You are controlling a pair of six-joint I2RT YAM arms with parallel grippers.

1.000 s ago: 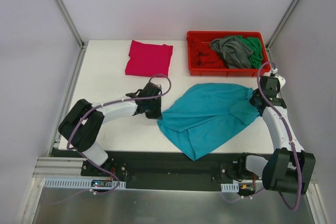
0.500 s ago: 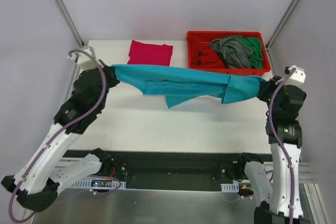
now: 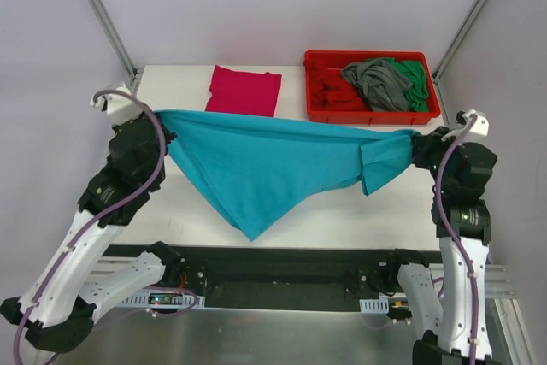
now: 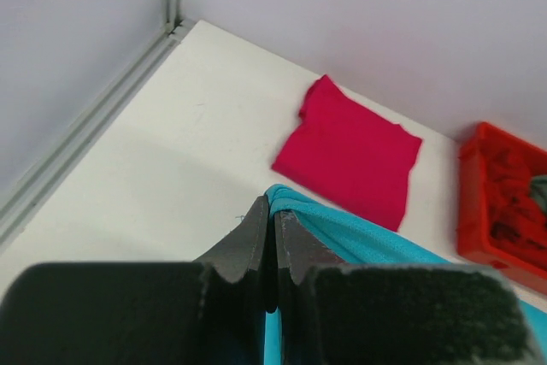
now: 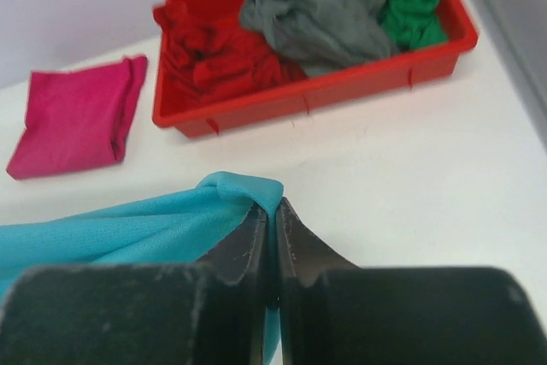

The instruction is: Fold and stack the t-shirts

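Both arms hold the teal-blue t-shirt [image 3: 265, 164] aloft, stretched between them above the table [image 3: 367, 211]. The left gripper [image 3: 159, 116] is pinched tight on one bunched corner of the cloth. The right gripper [image 3: 417, 143] is clamped on the opposite end. Each wrist view shows teal fabric squeezed between closed jaws.

A second ago the shirt lay rumpled on the table, the grippers low at its edges. Half a second ago it was a narrow, twisted band strung between the raised jaws. Now it has fallen open into a broad sheet, sagging from the line between the jaws to a point below and nearer than them. A loose flap hangs just inside the right jaws.

Beyond the left jaws lies the folded magenta-pink t-shirt [image 3: 244, 91]. Beyond the right jaws sits the red tray [image 3: 367, 114], holding a grey shirt [image 3: 376, 81], a green shirt [image 3: 416, 79] and red shirts [image 3: 329, 87].

The garment looks shaken out and likely ready to be laid flat. The fold itself is not yet begun.
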